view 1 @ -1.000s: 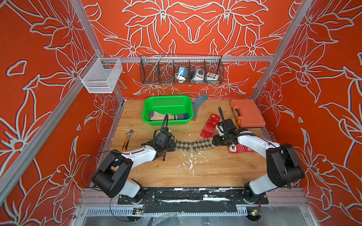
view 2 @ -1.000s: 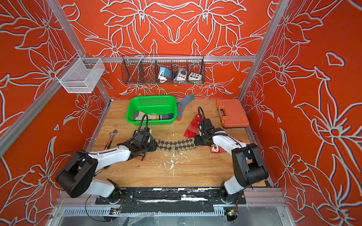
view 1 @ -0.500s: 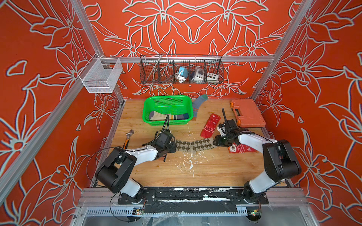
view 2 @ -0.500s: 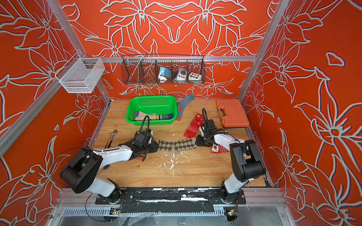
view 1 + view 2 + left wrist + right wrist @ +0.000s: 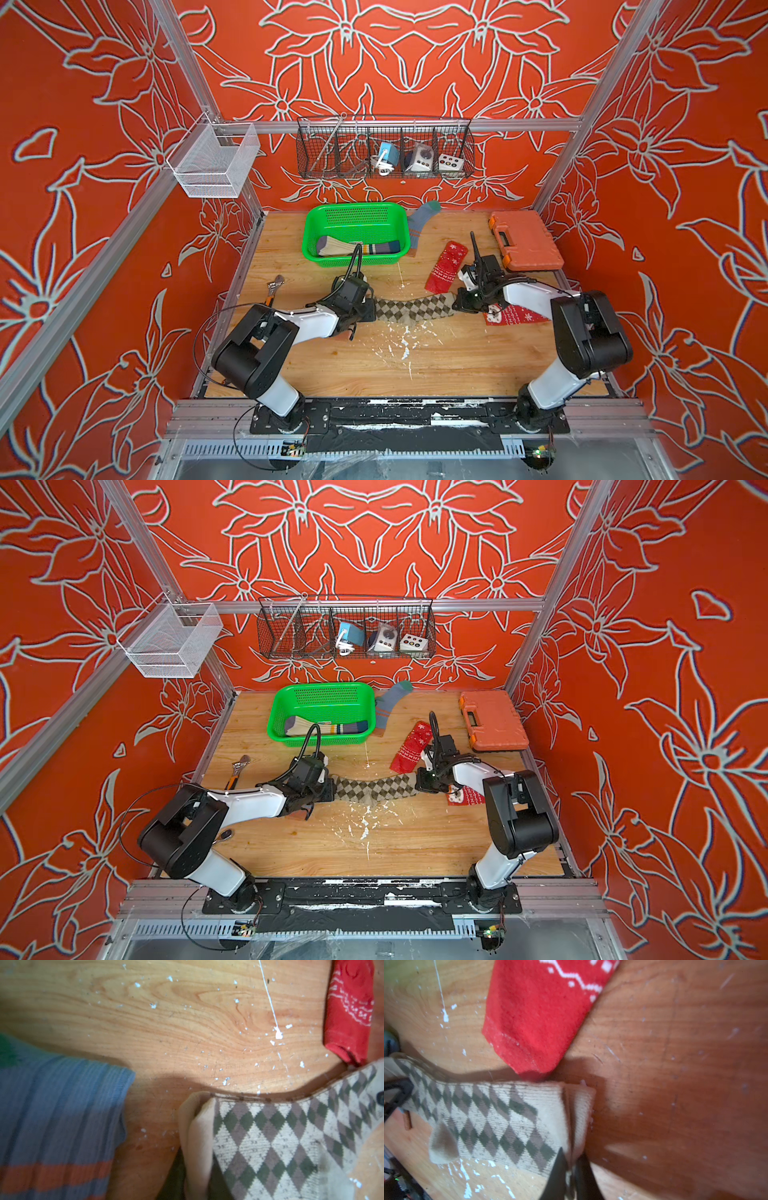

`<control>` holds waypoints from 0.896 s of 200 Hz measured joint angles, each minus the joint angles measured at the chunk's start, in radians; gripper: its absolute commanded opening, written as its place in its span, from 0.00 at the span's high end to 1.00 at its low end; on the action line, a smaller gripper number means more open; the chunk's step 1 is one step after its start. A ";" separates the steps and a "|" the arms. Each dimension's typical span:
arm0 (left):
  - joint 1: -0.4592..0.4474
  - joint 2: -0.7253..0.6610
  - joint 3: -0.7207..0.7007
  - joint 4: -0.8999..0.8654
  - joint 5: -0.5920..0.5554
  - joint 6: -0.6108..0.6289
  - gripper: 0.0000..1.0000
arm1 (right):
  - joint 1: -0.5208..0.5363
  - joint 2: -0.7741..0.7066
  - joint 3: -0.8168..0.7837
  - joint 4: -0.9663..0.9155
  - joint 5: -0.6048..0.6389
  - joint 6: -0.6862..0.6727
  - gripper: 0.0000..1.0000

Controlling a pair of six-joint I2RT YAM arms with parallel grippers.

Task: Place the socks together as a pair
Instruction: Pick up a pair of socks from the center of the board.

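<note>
Right hand (image 5: 571,1169) has just closed. Its fingers (image 5: 560,1167) are now clamped on the beige tip of the argyle sock (image 5: 411,309). Left hand (image 5: 370,311) sits over the other end, where the cuff bunches toward it, and the jaws are clamped on it. The sock lies stretched on the desk (image 5: 436,365), robot-side of the basket (image 5: 355,216). Its edges look double-layered, so it's likely a stacked pair. Probably ready to lift.

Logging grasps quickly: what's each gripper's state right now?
Left gripper: shut on the olive-tan argyle knit sock.
Right gripper: shut on that sock's other end.
</note>
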 measured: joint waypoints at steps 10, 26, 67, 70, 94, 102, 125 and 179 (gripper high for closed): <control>0.000 0.000 0.001 0.000 0.000 0.001 0.97 | -0.003 -0.002 -0.003 0.004 -0.003 0.007 1.00; 0.000 0.000 0.001 0.000 0.000 0.001 1.00 | -0.004 -0.011 -0.011 0.010 -0.010 0.006 1.00; 0.000 -0.006 0.006 -0.014 0.001 0.000 1.00 | -0.008 -0.089 -0.024 0.013 -0.053 0.017 1.00; 0.000 -0.007 0.007 -0.020 0.002 0.000 1.00 | -0.008 -0.097 -0.024 0.013 -0.058 0.019 1.00; 0.000 -0.040 0.041 -0.093 0.009 -0.003 1.00 | -0.008 -0.162 -0.002 -0.010 -0.114 0.029 1.00; 0.000 -0.062 0.061 -0.121 0.012 -0.004 1.00 | -0.008 -0.184 0.013 -0.018 -0.133 0.035 1.00; 0.000 -0.145 0.140 -0.192 0.004 -0.005 1.00 | 0.001 -0.253 0.080 -0.034 -0.177 0.061 1.00; 0.031 -0.213 0.476 -0.348 -0.092 0.014 1.00 | 0.051 -0.183 0.444 -0.049 -0.241 0.126 1.00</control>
